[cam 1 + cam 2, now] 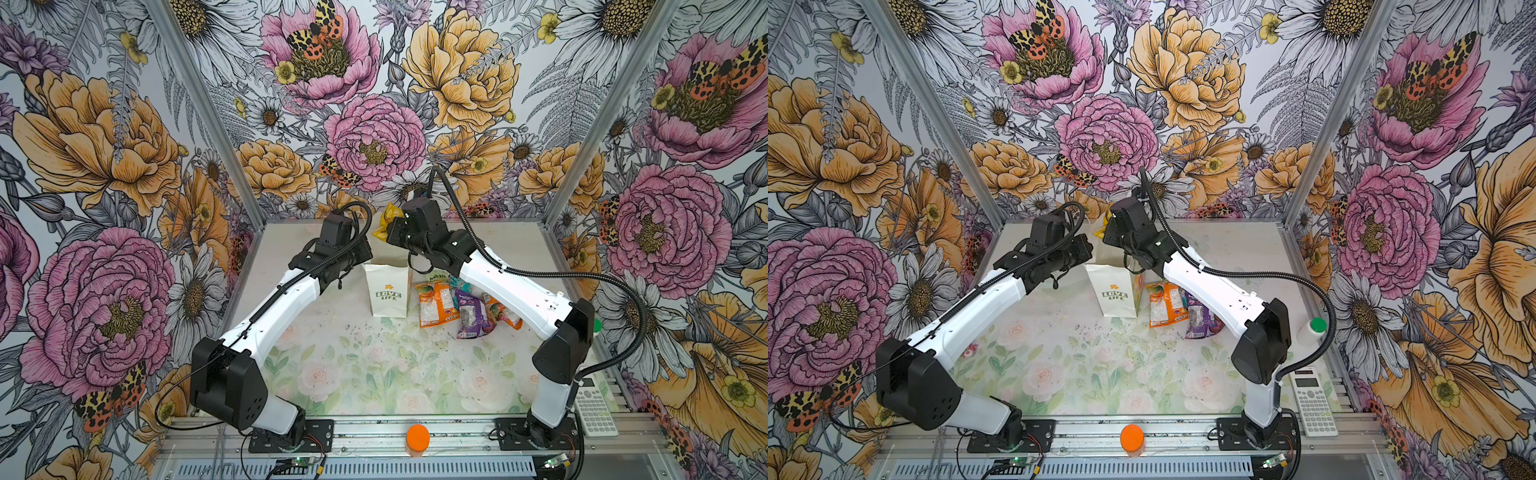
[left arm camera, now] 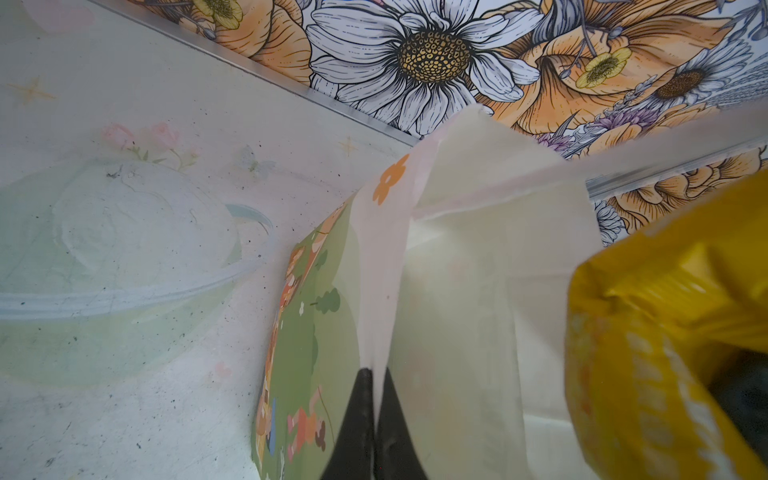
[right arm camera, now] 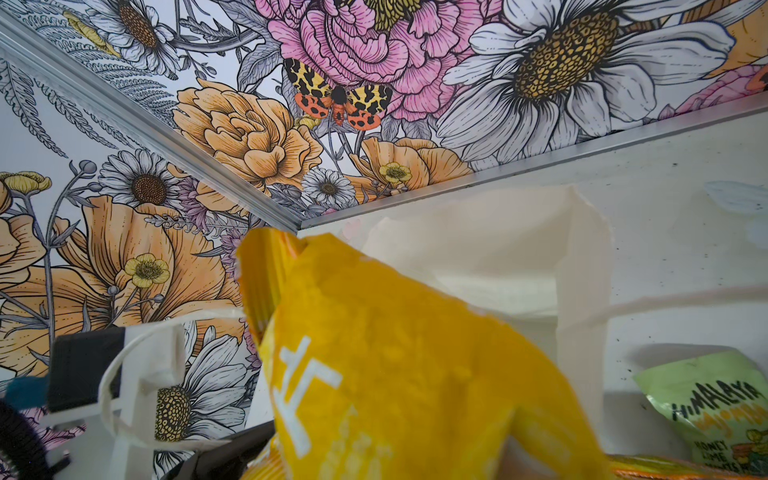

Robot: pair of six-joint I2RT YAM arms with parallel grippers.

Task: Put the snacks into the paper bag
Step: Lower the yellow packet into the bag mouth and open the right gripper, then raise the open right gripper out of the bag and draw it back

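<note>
The paper bag [image 1: 388,291] stands upright in the middle of the table [image 1: 365,374] with its mouth open. The left gripper [image 2: 374,374] has its fingers pressed together on the bag's rim, pinching the paper. The right gripper [image 1: 395,232] hangs above the far side of the bag's mouth with a yellow packet [image 1: 384,222] at its tip. The packet hides its fingers, so I cannot tell whether they are clamped or apart. The other snacks [image 1: 461,303] lie heaped just right of the bag.
</note>
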